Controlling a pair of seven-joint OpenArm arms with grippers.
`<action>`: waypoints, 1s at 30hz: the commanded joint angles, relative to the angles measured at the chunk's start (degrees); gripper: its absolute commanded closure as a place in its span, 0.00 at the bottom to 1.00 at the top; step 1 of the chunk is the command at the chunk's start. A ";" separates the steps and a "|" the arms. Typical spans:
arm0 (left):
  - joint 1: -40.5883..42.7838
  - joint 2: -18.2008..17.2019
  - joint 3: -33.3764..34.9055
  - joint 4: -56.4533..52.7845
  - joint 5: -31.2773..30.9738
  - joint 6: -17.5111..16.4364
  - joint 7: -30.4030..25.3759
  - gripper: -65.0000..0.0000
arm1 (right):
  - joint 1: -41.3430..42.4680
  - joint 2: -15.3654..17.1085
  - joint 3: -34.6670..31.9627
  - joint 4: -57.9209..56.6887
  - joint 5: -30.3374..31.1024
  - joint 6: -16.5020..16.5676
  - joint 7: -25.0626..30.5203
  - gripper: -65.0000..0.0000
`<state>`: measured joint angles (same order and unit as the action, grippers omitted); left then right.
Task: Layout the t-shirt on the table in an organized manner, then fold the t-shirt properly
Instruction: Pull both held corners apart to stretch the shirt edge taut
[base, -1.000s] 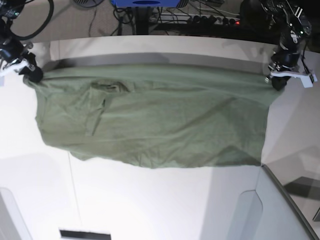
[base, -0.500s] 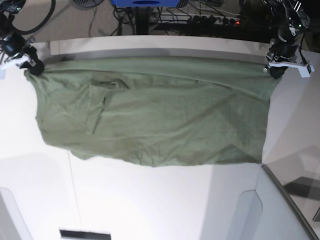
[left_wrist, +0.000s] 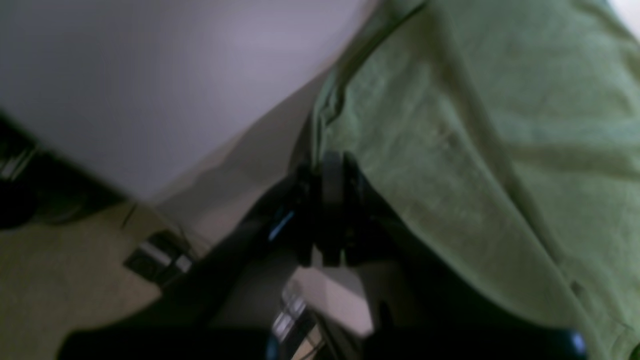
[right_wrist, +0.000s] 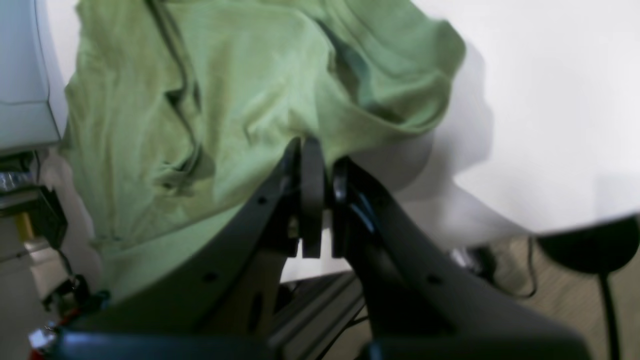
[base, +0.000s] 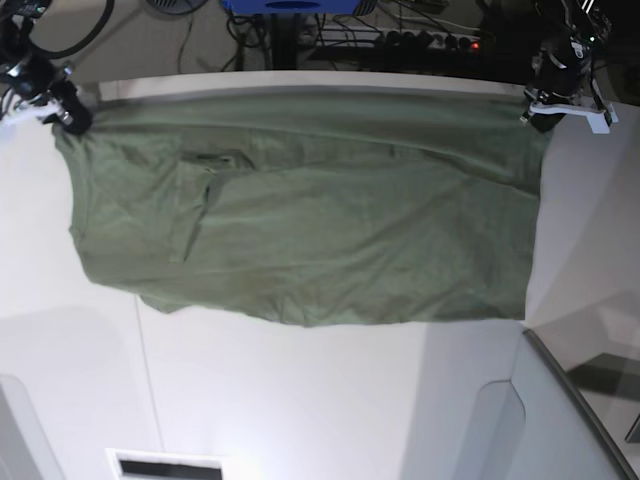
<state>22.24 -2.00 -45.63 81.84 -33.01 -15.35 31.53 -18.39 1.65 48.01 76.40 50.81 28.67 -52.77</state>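
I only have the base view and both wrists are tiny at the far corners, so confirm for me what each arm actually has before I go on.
Observer: The right wrist view shows the right gripper with its fingers shut on a bunched fold of the t-shirt.
Operator: Now the other side.
Observer: The left gripper is shut on the t-shirt's edge, by a seam.
Operator: Tell me what lies under that hand.
Observer: Floor and cables show below it, past the table edge.
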 joint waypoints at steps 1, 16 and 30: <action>-0.13 -0.77 -0.31 0.84 -0.70 -0.34 -1.59 1.00 | 0.06 0.68 0.21 0.30 1.19 0.30 0.69 1.00; 0.13 -0.86 0.04 0.75 -0.70 -0.34 -1.59 1.00 | 0.24 0.50 0.30 -0.66 1.19 -2.42 0.60 0.99; 1.63 -1.03 -0.48 1.19 -0.61 -0.34 -1.68 0.30 | -0.99 -0.46 0.30 5.58 1.55 -2.42 0.69 0.43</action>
<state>23.68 -2.28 -45.69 81.95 -33.06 -15.35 30.89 -19.18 0.45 48.01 80.90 50.96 25.87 -52.60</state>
